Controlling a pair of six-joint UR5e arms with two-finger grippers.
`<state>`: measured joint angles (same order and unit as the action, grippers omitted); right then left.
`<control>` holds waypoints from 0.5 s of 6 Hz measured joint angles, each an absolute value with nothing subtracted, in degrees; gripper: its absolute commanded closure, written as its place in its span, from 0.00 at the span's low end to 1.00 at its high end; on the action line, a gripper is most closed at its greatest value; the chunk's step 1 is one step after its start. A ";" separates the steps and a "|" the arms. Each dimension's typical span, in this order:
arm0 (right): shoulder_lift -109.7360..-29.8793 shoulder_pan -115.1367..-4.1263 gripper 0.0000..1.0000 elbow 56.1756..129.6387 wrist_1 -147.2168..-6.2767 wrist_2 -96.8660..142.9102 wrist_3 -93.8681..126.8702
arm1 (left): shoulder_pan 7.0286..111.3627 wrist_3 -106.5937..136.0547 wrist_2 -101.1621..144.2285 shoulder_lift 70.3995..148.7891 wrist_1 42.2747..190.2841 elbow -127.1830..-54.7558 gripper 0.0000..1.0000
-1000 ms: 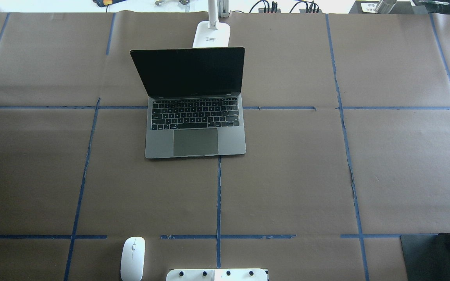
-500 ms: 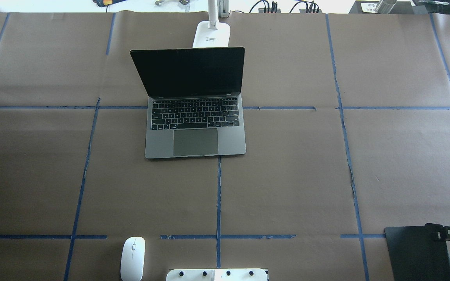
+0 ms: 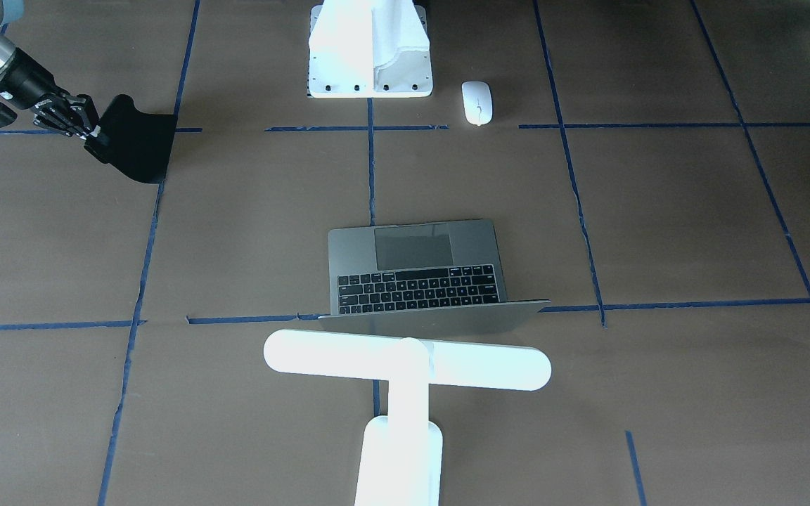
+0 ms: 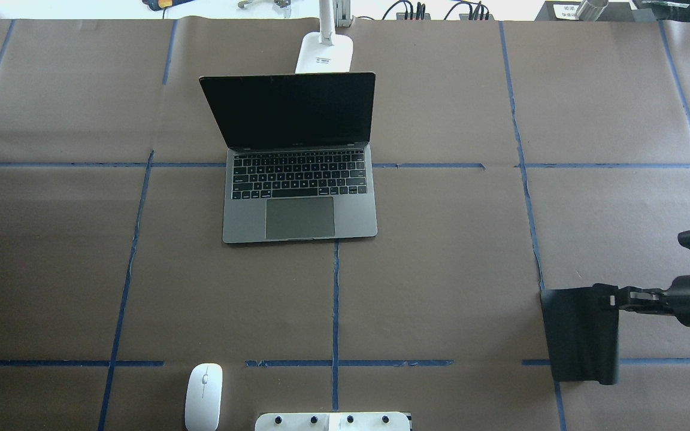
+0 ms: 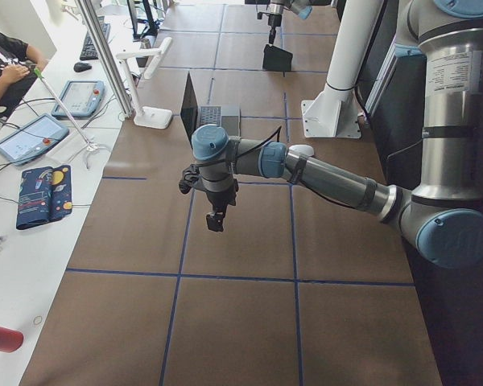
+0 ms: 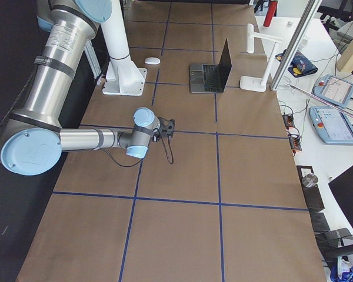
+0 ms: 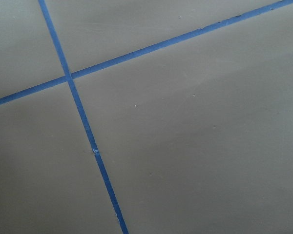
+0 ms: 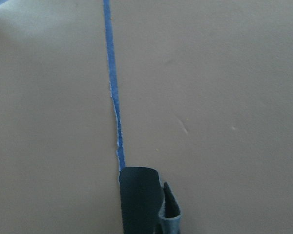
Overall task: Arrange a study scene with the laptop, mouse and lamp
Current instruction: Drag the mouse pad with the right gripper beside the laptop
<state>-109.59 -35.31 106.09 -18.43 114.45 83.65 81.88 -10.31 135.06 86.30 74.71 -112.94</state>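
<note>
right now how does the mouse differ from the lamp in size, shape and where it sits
The mouse is a small flat oval; the lamp is far larger, a T-shaped bar raised on a stem and base. The mouse lies at the robot's edge of the table, the lamp stands at the far edge behind the laptop. Both are white, and neither is gripped: the right gripper holds a black mat.

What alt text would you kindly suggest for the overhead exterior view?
An open grey laptop sits centrally on brown paper, with the white lamp behind its screen and a white mouse near the front edge. At the right, the right claw grips a black mat by its edge.
</note>
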 measured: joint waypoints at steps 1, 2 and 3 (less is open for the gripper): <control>-103.63 -35.90 1.00 106.04 -23.90 114.15 83.75 | 81.89 -10.26 135.27 86.31 74.71 -112.94 0.00; -96.64 -36.21 1.00 106.01 -31.51 113.38 83.82 | 81.91 -10.22 135.33 86.31 74.71 -112.94 0.00; -90.49 -36.33 1.00 105.92 -38.50 112.33 83.84 | 81.91 -10.20 135.34 86.31 74.71 -112.94 0.00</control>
<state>-90.49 -36.33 105.92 -38.50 112.33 83.84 81.91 -10.20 135.34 86.31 74.71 -112.94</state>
